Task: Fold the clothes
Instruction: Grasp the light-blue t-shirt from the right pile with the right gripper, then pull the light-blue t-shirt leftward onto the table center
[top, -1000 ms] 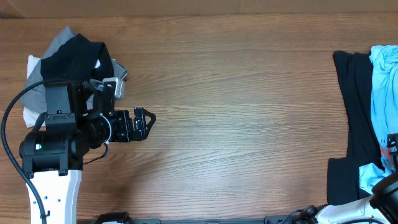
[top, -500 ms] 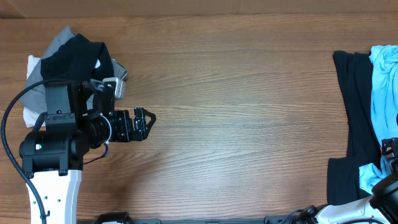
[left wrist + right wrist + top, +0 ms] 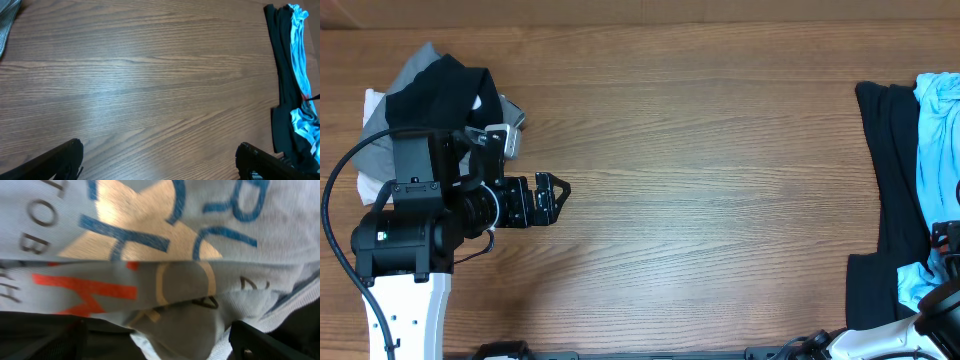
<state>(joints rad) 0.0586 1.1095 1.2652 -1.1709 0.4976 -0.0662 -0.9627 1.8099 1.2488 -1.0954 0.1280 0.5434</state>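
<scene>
The sky-blue T-shirt lies rumpled at the desk's right edge, on a black garment that runs along that edge. The right gripper sits close over its lettering with jaws spread wide, and whether any fold is caught cannot be told. A heap of black, grey and white clothes sits toward the far left corner, and just beside it the left gripper hovers with jaws wide apart and nothing between them, facing the open wood that stretches across to the right edge.

The wooden table carries a grey-black-white clothes heap and, well apart, a black garment.
</scene>
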